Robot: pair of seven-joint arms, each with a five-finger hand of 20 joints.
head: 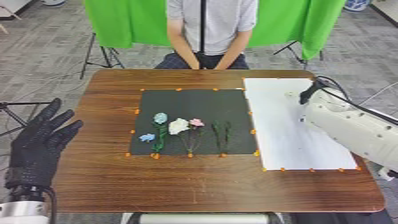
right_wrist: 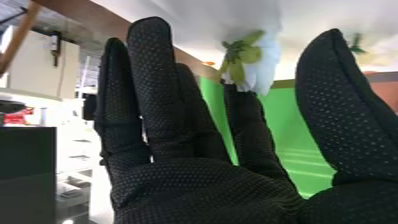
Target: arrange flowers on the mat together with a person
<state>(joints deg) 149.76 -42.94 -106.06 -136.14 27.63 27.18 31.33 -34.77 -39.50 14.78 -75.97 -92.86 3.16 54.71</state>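
The right hand, open and empty, is near the loose flower, right of the mat; best bring thumb and fingers evenly around it before pinching lightly.

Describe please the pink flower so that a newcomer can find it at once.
On the brown table, find the dark mat, left of the white sheet. The pink flower has its bloom near the mat's middle, just right of the white flower. It is smaller than this neighbour and the only pink bloom there.
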